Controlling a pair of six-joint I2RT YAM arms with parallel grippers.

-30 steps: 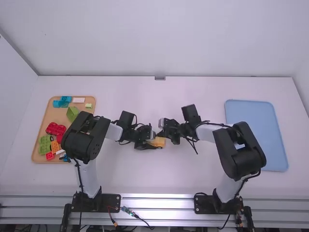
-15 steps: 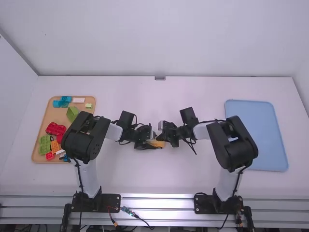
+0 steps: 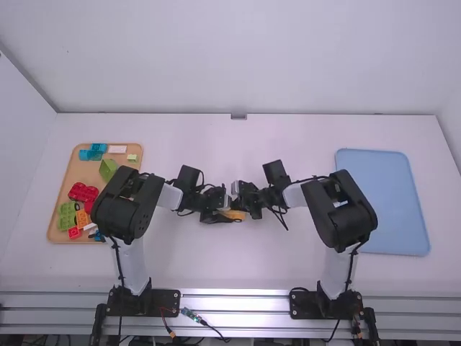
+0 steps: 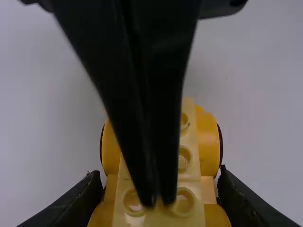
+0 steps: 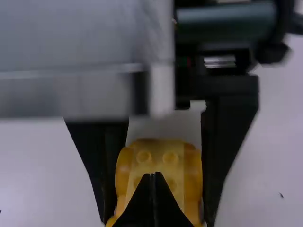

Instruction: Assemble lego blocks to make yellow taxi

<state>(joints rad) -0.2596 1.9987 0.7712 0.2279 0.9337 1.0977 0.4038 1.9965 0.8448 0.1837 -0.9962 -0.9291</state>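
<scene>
In the high view my left gripper (image 3: 225, 215) and my right gripper (image 3: 240, 202) meet around mid-table at a yellow block assembly (image 3: 236, 215). The left wrist view has the assembly (image 4: 187, 163), a pale studded strip between darker rounded sides, held between the fingers of my left gripper (image 4: 160, 182). In the right wrist view my right gripper (image 5: 153, 176) has its fingertips together over the studded top of the assembly (image 5: 158, 158), with nothing between them. Whether those tips touch the studs I cannot tell.
At the left, a tan tray (image 3: 66, 189) carries loose blocks: red (image 3: 83, 192), green (image 3: 66, 216), blue (image 3: 91, 154), orange (image 3: 82, 218) and white (image 3: 117, 149). A blue tray (image 3: 392, 202) lies at the right, beyond the right arm.
My right arm has shifted left, bringing its gripper slightly farther over the yellow assembly. The left arm has stayed still, with the assembly in its grip.
</scene>
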